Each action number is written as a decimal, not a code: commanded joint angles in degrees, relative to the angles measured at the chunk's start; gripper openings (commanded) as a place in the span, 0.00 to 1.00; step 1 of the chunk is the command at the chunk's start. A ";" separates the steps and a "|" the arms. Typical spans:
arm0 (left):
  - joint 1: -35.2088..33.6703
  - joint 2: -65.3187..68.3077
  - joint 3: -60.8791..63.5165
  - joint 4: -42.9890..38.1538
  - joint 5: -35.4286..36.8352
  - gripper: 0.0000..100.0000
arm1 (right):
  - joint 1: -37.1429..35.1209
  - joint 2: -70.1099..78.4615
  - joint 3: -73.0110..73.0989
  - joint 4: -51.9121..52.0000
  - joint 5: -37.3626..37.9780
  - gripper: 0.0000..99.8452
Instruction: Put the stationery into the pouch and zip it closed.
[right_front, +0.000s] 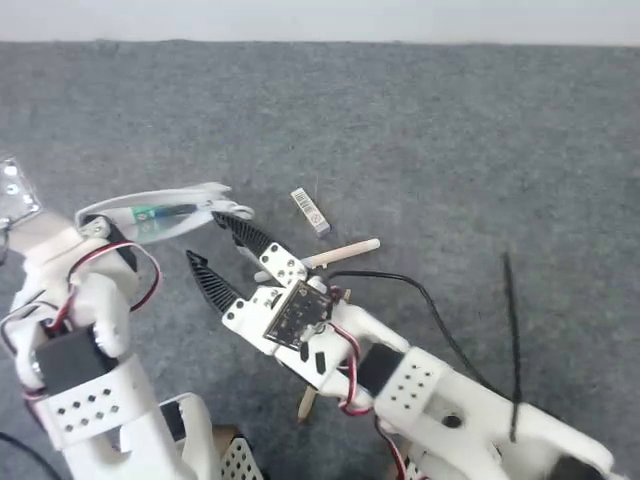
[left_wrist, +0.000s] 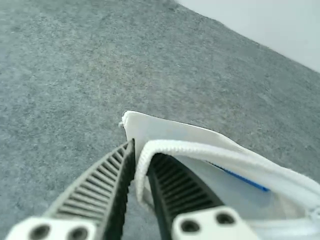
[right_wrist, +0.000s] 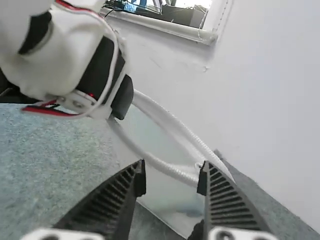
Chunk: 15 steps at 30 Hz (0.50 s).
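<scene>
While left gripper (left_wrist: 140, 150) clamps pouch (left_wrist: 175, 132) rim (mouth agape), right gripper (right_front: 203, 237) spread beside it.

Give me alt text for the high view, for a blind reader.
The left gripper holds a clear pouch by its rim, and the right gripper sits open at the pouch's mouth. An eraser and a wooden pencil lie on the grey table.

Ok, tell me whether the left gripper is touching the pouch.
Touching. The left wrist view shows the left gripper clamped on the zippered rim of the pouch.
</scene>
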 joint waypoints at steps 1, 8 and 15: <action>-2.90 -0.44 -0.57 -3.34 1.85 0.01 | 0.13 -8.84 -0.62 9.01 0.18 0.16; -5.54 -0.44 -0.40 -3.87 3.60 0.01 | 8.13 -15.25 -2.11 19.03 -8.44 0.16; -5.80 -0.44 -0.40 -3.96 3.60 0.01 | 14.29 -15.16 -8.97 31.96 -14.07 0.16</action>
